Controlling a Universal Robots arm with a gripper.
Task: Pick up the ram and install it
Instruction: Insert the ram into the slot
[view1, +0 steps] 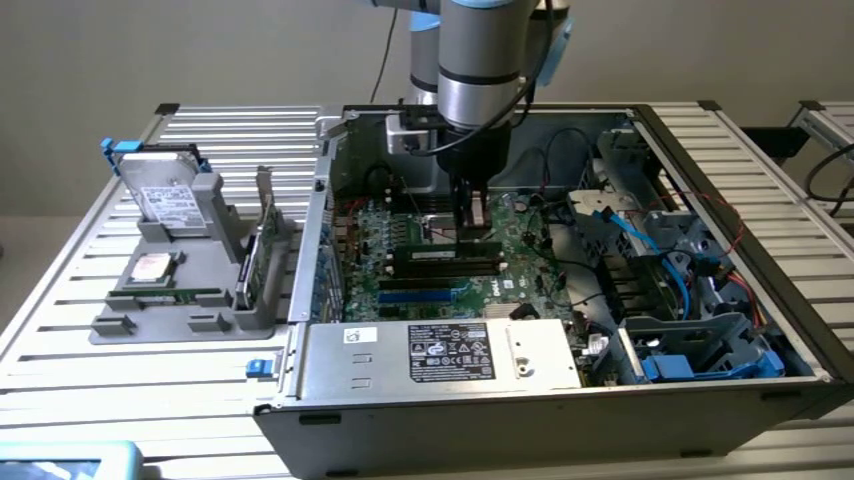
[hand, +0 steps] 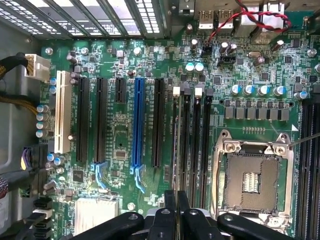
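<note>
**The arm reaches into the computer box**

A big metal table (view1: 80, 380) with long ribs holds all the things. On it sits the open computer box (view1: 561, 410), lying on its side. Inside the box lies the green main board (view1: 521, 225), which fills much of the wrist view too (hand: 120, 130). At the front of the box is a silver power box (view1: 527, 355) with a dark label.

The grey robot arm (view1: 483, 60) comes down from above, into the middle of the box.

On the exterior view's left, apart from the box, a grey holder (view1: 134, 325) rests on the table. A silver hard drive (view1: 167, 195) stands in it. A tall green card (view1: 263, 235) stands on edge beside the drive. A thin green strip (view1: 167, 297) lies at the front of the holder.

The gripper (view1: 470, 232) is low over the board. In the wrist view the gripper (hand: 176, 192) lines up with the first of four long black slots (hand: 197, 150). A blue slot (hand: 138, 125) is on one side of them. The square chip socket (hand: 250, 180) is on the other side.

The ram (view1: 447, 251) stands on its edge right under the gripper, along the black slots. The black fingers (hand: 170, 205) are pinched tight together on its thin top edge. I cannot tell if the ram is pushed all the way down.
</note>
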